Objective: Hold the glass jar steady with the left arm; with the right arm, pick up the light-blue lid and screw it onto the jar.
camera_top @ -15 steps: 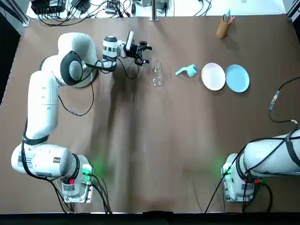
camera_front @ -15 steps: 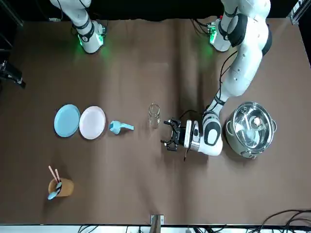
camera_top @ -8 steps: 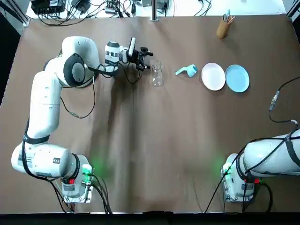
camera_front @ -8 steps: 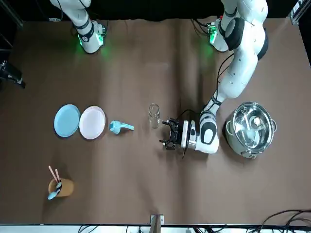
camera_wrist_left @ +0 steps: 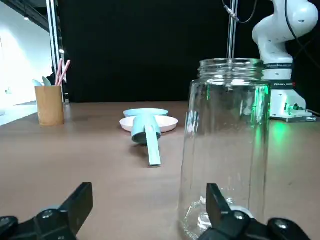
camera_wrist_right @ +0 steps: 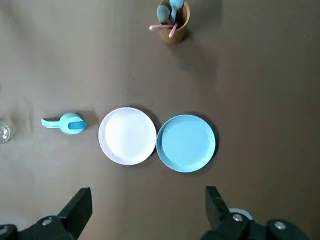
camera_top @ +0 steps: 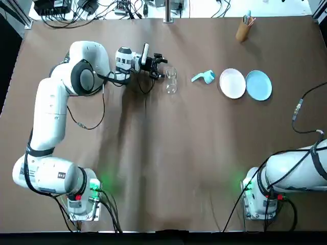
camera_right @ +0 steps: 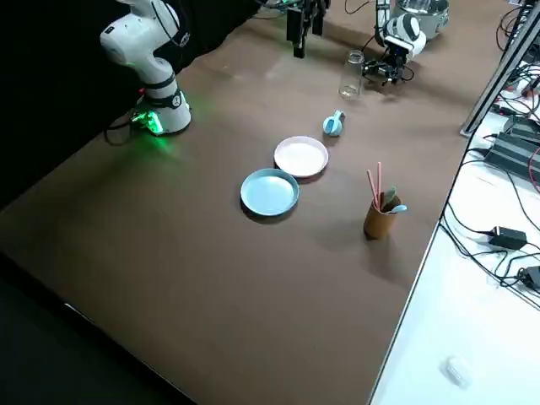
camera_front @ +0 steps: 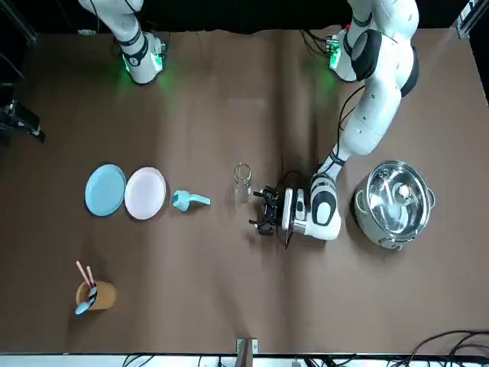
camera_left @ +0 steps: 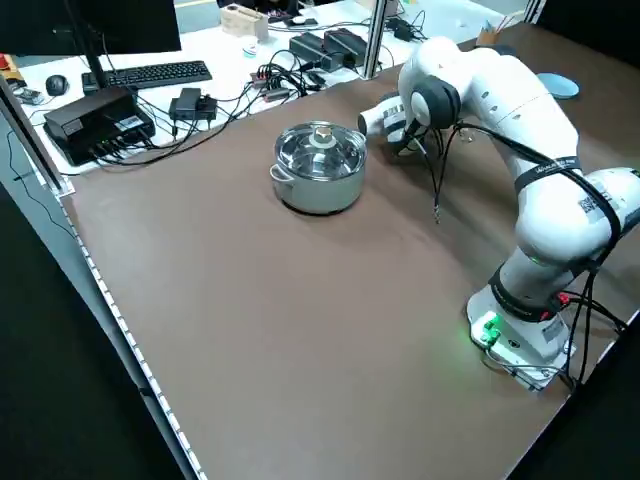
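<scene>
Around: blue lid (camera_top: 204,77) near glass jar (camera_top: 170,80).
Left gripper (camera_top: 160,68): jaws spread, nearer jar than before.
Right gripper (camera_wrist_right: 147,200): jaws spread, high over white plate (camera_wrist_right: 127,135).

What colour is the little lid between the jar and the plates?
Light blue; the right wrist view shows the lid best.

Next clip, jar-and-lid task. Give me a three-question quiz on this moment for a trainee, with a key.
1. True or false: the left pincer is shut on the glass jar.
2. The light-blue lid lies: A) between the glass jar and the white plate; B) inside the glass jar; C) in the left pincer's grip.
3. Short answer: is the right pincer, raised high, open or shut?
Key: 1 false, it stands open beside the glass jar; 2 A; 3 open.
</scene>
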